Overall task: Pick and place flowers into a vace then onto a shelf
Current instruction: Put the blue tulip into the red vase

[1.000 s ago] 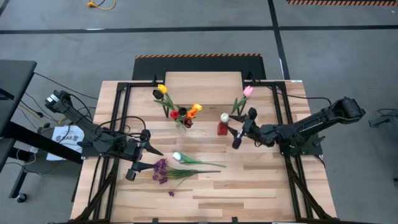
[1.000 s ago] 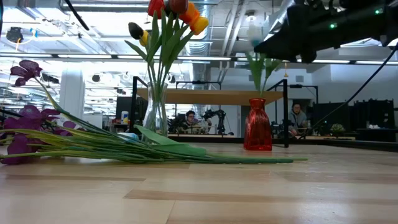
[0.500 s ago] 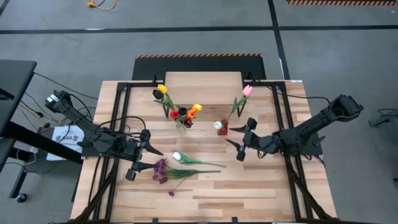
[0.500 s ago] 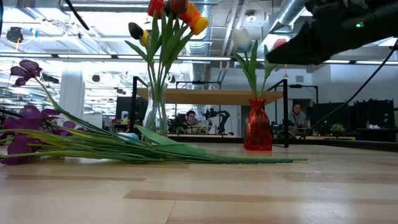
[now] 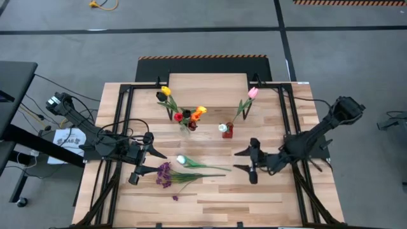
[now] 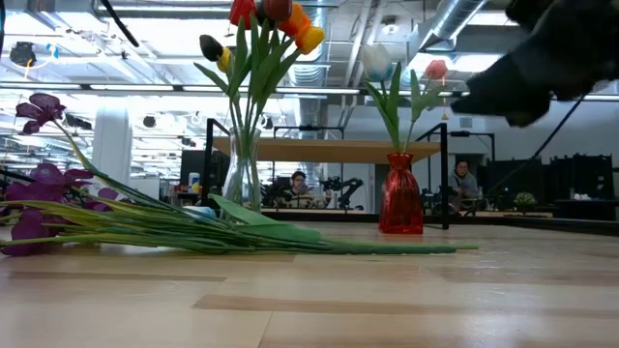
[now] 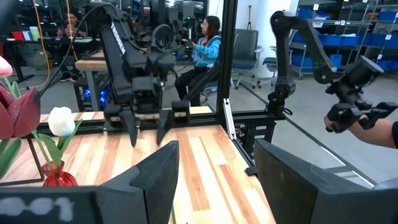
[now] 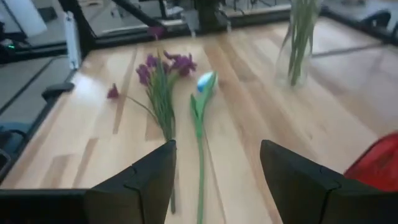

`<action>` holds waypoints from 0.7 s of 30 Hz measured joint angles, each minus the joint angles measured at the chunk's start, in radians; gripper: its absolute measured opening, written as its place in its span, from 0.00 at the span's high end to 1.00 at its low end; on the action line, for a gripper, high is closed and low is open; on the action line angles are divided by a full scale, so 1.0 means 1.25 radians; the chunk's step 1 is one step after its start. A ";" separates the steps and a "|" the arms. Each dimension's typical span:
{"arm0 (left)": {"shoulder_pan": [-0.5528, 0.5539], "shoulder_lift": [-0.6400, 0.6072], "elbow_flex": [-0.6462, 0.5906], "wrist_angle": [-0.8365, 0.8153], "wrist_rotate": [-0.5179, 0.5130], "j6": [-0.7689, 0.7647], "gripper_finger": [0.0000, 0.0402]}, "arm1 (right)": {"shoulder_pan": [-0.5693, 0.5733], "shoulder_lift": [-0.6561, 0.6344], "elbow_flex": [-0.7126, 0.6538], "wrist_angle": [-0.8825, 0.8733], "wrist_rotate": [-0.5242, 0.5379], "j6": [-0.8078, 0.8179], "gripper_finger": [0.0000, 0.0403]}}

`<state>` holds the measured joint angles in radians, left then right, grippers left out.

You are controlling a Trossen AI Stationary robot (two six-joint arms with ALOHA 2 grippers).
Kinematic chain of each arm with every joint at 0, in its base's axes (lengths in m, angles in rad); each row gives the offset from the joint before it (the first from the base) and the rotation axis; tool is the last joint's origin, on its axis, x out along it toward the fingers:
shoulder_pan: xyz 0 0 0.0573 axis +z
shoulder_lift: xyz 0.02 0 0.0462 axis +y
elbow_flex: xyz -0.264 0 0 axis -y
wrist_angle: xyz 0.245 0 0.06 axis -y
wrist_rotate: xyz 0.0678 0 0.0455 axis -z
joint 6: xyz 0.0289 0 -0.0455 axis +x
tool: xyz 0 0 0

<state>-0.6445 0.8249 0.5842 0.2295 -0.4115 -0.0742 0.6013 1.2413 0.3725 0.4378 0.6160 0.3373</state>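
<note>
While both arms hang over the wooden counter (image 5: 210,197), neither claw holds anything. Right claw (image 5: 245,160): lower right of centre in the high view, fingers spread apart, empty, just below the red vase (image 5: 226,131) and to the right of the loose stems. Left claw (image 5: 151,162): left of centre in the same view, fingers apart, empty, its tips near the purple sprigs (image 5: 165,174).

Flowers, three groups:
- Clear glass vase (image 6: 242,174), upper centre of the high view, upright, holding red, orange, yellow and dark tulips (image 5: 184,114).
- Red vase, just right of the glass one, upright, holding a white tulip (image 6: 376,60) and a pink tulip (image 6: 436,70).
- Lying flat on the counter, centre-left: the purple sprigs and one pale tulip (image 5: 182,159), stems running right toward the right claw. In the right wrist view they lie side by side, heads away from the camera.

Shelf (image 6: 329,150): light wooden top on thin black legs, at the upper edge of the counter in the high view, behind both vases in the low view. Nothing visible on its top.

Background of the low view: a seated person (image 6: 297,184) between the vases, another (image 6: 465,182) right of the red vase.
</note>
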 joint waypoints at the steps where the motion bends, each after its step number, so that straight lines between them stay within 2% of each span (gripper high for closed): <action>1: 0.000 0.000 0.000 0.000 -0.001 0.000 0.51 | 0.001 0.025 0.000 0.011 0.007 0.014 0.44; 4: 0.000 0.000 0.000 -0.003 -0.001 0.000 0.51 | -0.002 0.110 0.000 0.032 0.009 0.054 0.44; 12: 0.000 0.000 0.000 -0.003 -0.001 -0.003 0.51 | -0.003 0.308 0.000 0.235 -0.012 0.061 0.45; 16: 0.000 0.000 0.000 -0.003 -0.001 -0.003 0.51 | -0.003 0.380 0.000 0.250 -0.018 0.100 0.45; 21: 0.000 0.000 0.000 -0.003 -0.001 -0.003 0.51 | -0.019 0.452 0.009 0.252 -0.066 0.155 0.45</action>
<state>-0.6445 0.8249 0.5842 0.2256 -0.4126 -0.0780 0.5775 1.8059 0.3838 0.7528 0.5333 0.5304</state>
